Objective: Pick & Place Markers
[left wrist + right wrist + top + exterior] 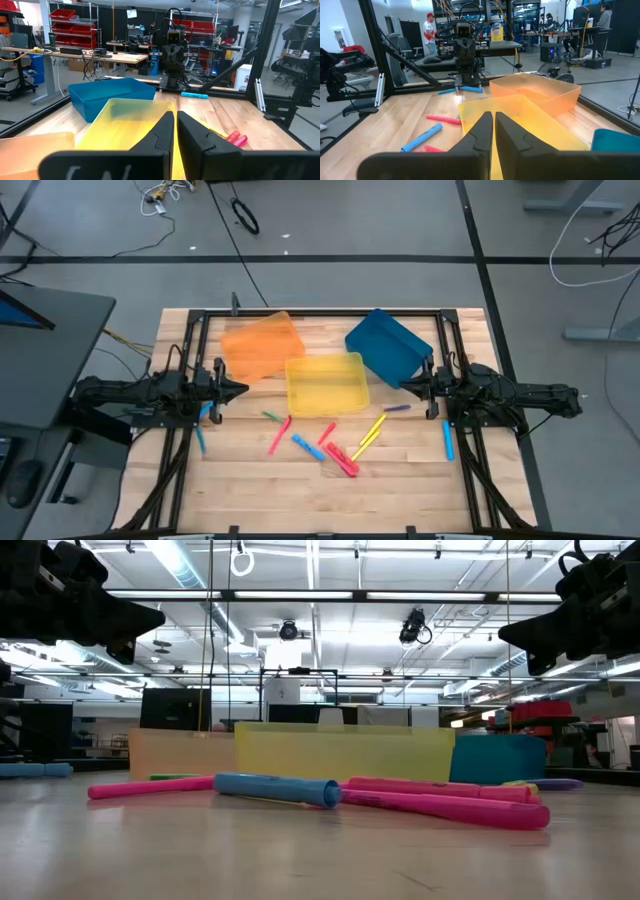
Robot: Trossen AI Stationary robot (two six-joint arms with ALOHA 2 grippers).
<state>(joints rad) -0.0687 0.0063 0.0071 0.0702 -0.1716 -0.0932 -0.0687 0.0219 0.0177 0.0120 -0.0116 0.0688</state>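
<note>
Across both wrist housings, blurred letters stay unreadable; left pincer [243, 388] and right pincer [403, 384] clenched, empty.

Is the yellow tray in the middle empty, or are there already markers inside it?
Empty: the high view shows the yellow tray with bare floor; the markers lie on the table.

Coloured markers [340, 458] lie scattered flat on the table [420, 480]
</note>
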